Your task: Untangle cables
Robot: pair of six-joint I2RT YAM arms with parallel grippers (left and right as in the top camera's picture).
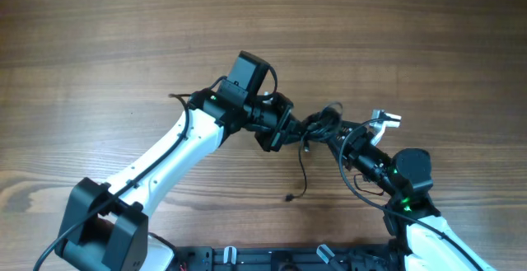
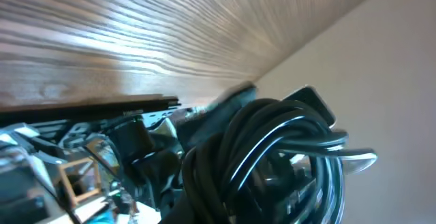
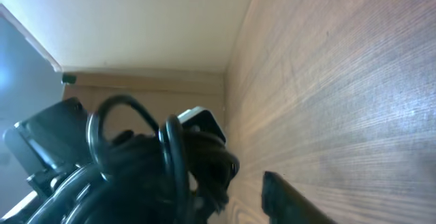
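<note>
The cables (image 1: 323,124) are a bunch of thin black cords held above the wooden table between my two grippers. One loose strand hangs down to a small plug end (image 1: 289,197) on the table. My left gripper (image 1: 294,131) grips the left side of the bunch; in the left wrist view the looped cords (image 2: 272,156) fill the jaws and hide the fingers. My right gripper (image 1: 344,137) is at the right side of the bunch. In the right wrist view the cords (image 3: 136,176) cover its left finger, and the right finger (image 3: 293,200) stands apart from them.
The wooden table (image 1: 123,40) spreads around both arms. A thin cord end (image 1: 177,96) sticks out by the left arm's wrist. The arms' bases and a black rail (image 1: 280,259) line the front edge. A pale wall (image 3: 136,20) rises past the table's far edge.
</note>
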